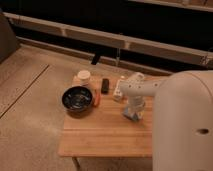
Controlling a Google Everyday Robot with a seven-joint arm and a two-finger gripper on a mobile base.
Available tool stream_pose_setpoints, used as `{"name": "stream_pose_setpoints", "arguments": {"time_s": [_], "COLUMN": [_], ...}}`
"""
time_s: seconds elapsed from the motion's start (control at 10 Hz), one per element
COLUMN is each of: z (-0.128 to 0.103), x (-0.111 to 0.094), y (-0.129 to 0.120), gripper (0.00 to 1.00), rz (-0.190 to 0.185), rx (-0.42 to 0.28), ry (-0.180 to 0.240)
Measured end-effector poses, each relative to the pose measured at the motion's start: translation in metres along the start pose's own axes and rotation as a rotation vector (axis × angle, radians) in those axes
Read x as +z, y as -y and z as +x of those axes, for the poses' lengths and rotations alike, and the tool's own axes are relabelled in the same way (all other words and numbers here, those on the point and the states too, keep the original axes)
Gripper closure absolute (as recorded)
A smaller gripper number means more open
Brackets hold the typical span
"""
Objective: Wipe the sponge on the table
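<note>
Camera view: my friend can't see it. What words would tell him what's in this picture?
A white robot arm holds a small blue-grey sponge just over the right part of a light wooden table. To its left sit a black bowl, a small orange object, a black block and a white cup.

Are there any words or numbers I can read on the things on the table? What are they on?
None can be read.
The white cup, black bowl and black block show no text; any print is too small to tell.
The gripper, jaws shut on the sponge, is just above the table, and it shows no label either.
</note>
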Motion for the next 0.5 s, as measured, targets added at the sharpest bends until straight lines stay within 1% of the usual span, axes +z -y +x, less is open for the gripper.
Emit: {"name": "stream_pose_setpoints", "arguments": {"time_s": [0.1, 0.2, 0.4, 0.5], "z": [-0.009, -0.015, -0.022, -0.023], "x": [0.002, 0.002, -0.007, -0.012], "y": [-0.013, -0.026, -0.063, -0.077], "gripper": [0.85, 0.85, 0.85, 0.85], "rz": [0.008, 0.008, -0.019, -0.036], "rx": [-0.014, -0.034, -0.087, -0.105], "ry": [0.021, 0.043, 0.084, 0.096]}}
